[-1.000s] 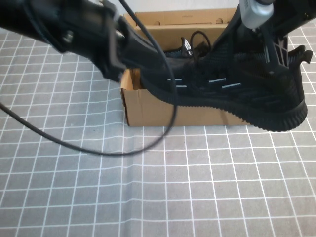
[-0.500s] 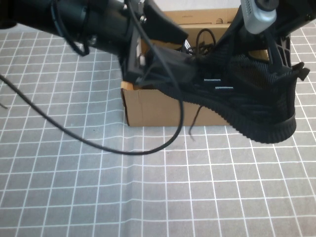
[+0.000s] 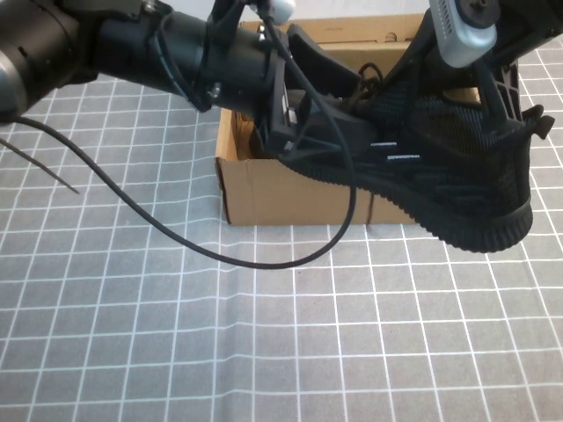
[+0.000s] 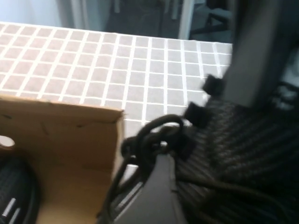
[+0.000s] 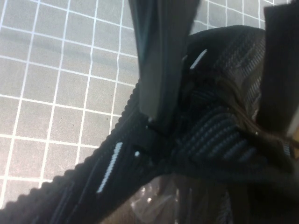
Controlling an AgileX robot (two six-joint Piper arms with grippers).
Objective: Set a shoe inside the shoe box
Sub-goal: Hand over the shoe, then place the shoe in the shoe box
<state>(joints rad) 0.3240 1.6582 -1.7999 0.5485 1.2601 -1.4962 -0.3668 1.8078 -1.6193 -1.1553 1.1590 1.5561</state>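
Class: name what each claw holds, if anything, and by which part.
Right claw: shut on the shoe at its tongue. Left claw: open at the toe, over the shoe box, holding nothing.

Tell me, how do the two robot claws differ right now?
The left gripper stands open at the shoe's toe end, over the shoe box; the right gripper is shut on the shoe's tongue. So the right gripper carries the shoe, while the left gripper grips nothing. The left gripper reaches in from the left side, the right gripper from above on the right. Both are black and close to the same shoe.
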